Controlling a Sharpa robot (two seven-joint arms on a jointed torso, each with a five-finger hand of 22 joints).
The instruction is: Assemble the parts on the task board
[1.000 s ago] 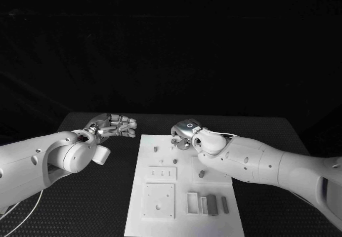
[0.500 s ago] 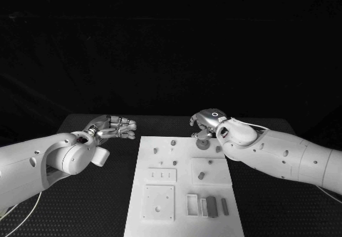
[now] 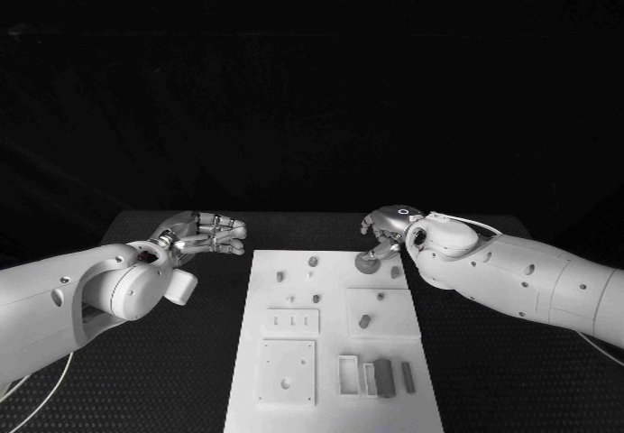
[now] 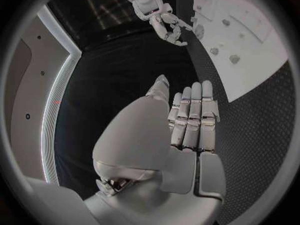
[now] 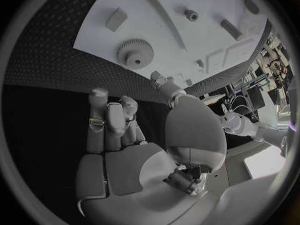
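STEP: fetching the small grey toothed gear wheel [image 5: 134, 53], lying flat near the far right corner of the white rectangular task board [image 3: 332, 361] | RIGHT: silver many-fingered right hand [image 3: 385, 236] poised just above gear, fingers apart, holding nothing | LEFT: silver left hand [image 3: 208, 232] off board over the black table [image 3: 169, 361], fingers straight and pressed together, empty | NEXT: likely lowering, closing fingers round gear rim, carrying to its peg.

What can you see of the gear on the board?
The gear is a small grey toothed disc with a centre hole, and looks like plastic. It lies flat near a far corner of the white task board, by the board's edge, just ahead of the right hand. Nothing visibly grips it.
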